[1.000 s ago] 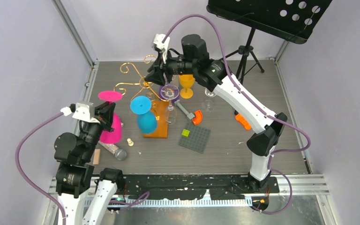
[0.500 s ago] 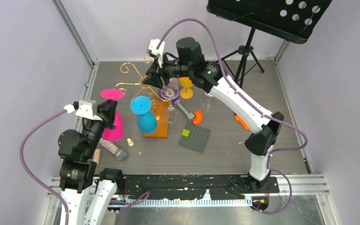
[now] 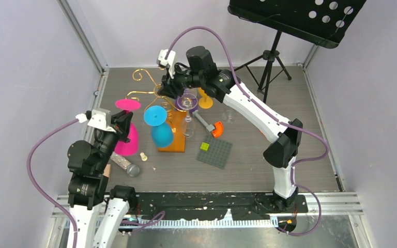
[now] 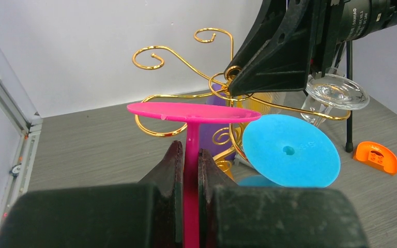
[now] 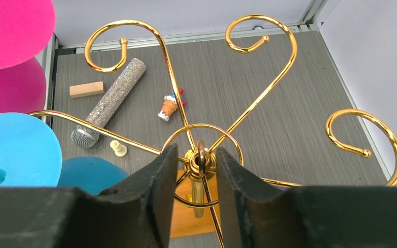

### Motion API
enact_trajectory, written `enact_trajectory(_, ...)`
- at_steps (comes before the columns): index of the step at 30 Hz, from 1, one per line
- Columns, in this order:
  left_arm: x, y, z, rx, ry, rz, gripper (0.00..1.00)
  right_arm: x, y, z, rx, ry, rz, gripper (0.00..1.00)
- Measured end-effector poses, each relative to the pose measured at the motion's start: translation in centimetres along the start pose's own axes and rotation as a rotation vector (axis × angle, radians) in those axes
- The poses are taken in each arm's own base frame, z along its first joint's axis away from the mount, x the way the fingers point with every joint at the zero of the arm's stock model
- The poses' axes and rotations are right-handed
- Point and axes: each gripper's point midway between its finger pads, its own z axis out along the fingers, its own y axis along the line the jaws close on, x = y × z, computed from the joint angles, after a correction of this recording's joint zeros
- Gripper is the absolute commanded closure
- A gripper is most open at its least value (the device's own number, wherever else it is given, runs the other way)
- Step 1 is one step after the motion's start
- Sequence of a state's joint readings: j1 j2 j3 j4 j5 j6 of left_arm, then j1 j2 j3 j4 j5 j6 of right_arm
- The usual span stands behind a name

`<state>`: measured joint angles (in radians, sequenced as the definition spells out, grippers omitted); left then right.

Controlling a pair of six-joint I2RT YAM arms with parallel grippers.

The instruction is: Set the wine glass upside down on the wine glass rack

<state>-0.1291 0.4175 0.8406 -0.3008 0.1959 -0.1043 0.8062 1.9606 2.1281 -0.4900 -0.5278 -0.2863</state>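
Grey tabletop [image 3: 269, 170]: left jaws clamp pink wine glass [image 4: 191, 112] stem; right jaws straddle wine glass rack [image 5: 200, 154], grip unclear.

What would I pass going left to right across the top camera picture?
Pink plastic wine glass → blue plastic wine glass → grey studded square plate → small orange plastic piece.

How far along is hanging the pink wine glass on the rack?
Done: the left gripper is shut on the stem of the pink wine glass, inverted, foot up. In hand: the right gripper straddles the wine glass rack at its top hub, jaws not clamped. Left: sliding the foot onto a gold arm.
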Motion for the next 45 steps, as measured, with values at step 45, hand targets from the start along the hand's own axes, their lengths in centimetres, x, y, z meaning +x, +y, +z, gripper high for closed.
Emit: enact_trajectory(45, 5.1, -0.3, 3.5, 0.081, -0.259, -0.014, 1.0, 0.0, -0.5, 0.0, 0.032, 0.007, -0.029, 0.93)
